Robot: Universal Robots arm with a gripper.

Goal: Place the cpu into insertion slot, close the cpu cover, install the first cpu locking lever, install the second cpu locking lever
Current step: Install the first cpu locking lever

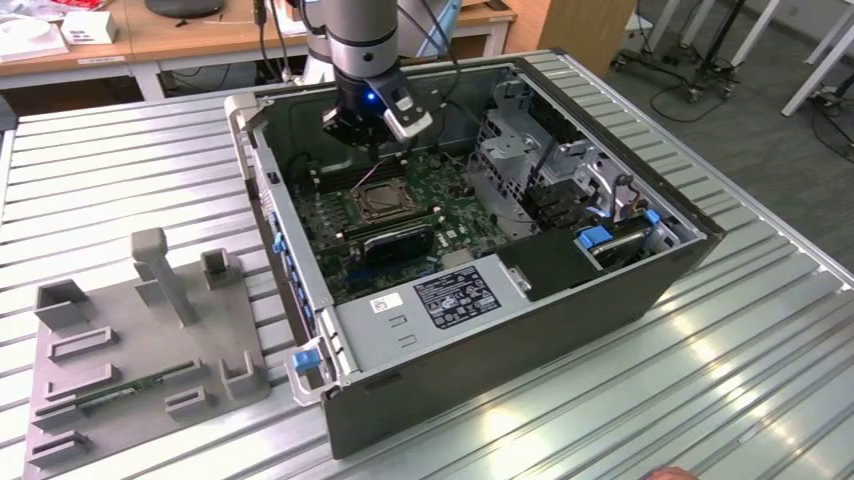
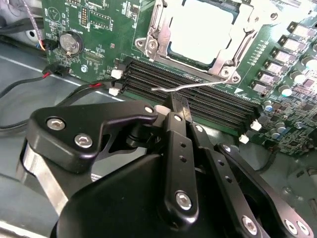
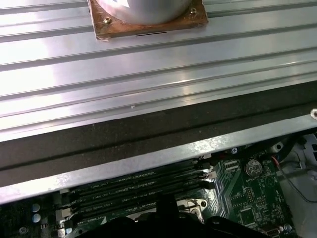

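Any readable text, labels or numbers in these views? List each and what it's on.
Nothing can be read; print is present in these places:
Black label on the power supply box: print too small.
White sticker beside that label: too small.
Memory slots in the first wrist view: white lettering, blurred.
Green motherboard in the second wrist view: white markings, too small.

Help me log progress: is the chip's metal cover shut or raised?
Shut: in the second wrist view the cover lies flat around the chip, which shows through its window.
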